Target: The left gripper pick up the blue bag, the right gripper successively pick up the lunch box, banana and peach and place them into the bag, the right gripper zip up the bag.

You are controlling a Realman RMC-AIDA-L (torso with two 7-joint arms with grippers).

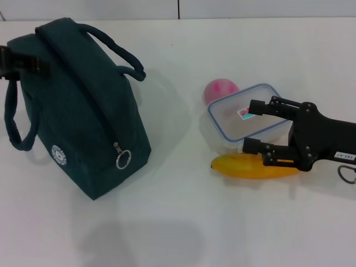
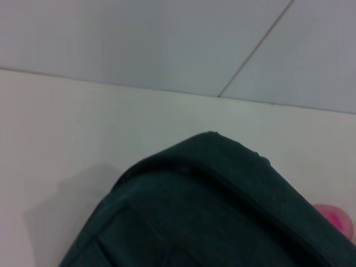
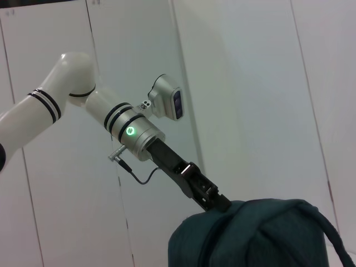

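Observation:
The dark teal blue bag (image 1: pixel 78 111) stands on the white table at the left, zipped, with its ring pull (image 1: pixel 123 158) low on the near end. My left gripper (image 1: pixel 25 61) is shut on the bag's far top end; the right wrist view shows the left gripper (image 3: pixel 214 201) meeting the bag (image 3: pixel 261 233). The clear lunch box (image 1: pixel 233 119) lies at centre right, with the pink peach (image 1: pixel 221 89) behind it and the yellow banana (image 1: pixel 250 167) in front. My right gripper (image 1: pixel 255 127) is open, one finger over the lid, the other at the box's near edge above the banana.
The left wrist view shows the bag's top (image 2: pixel 222 211) close up, a bit of the peach (image 2: pixel 336 217) and the table's far edge against a wall. One bag handle (image 1: pixel 119 53) arches toward the lunch box; the other handle (image 1: pixel 14 122) hangs at the far left.

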